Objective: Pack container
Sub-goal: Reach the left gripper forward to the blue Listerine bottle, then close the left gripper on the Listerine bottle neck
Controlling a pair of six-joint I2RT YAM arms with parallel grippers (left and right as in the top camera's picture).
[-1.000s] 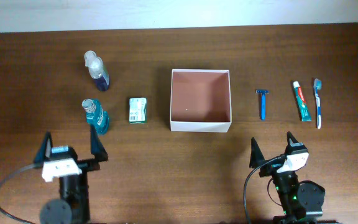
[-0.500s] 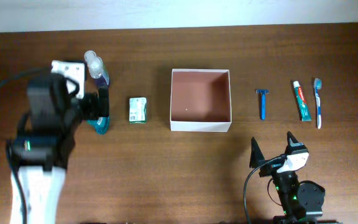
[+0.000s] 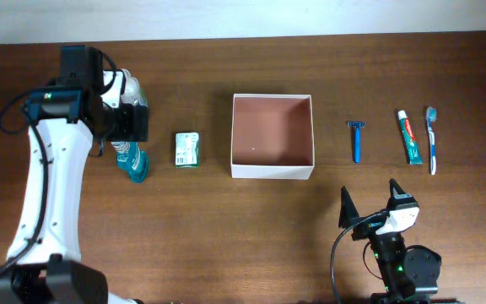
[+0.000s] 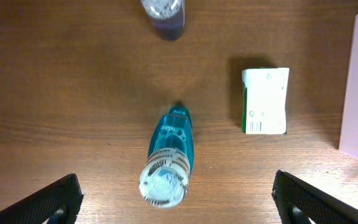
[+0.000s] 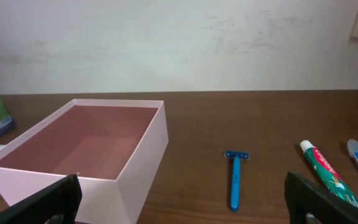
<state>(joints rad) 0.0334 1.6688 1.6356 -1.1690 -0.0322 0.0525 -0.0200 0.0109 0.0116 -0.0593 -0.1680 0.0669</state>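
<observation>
Overhead: container (image 3: 272, 171) mid-worktop (image 3: 184, 228), empty. Nothing packed, whole job left. The left hand (image 3: 130, 125) hovers over teal bottle (image 3: 133, 162).
Left wrist: fingers (image 4: 55, 196) spread wide either side of bottle, no contact.
Right wrist: right hand (image 5: 180, 186) open, idle, facing container.

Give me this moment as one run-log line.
left gripper open over teal bottle | right gripper open, holding nothing | container empty

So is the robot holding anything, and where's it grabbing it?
Nothing is held. The left end effector hovers open above the teal bottle; the right end effector is open and empty.
</observation>
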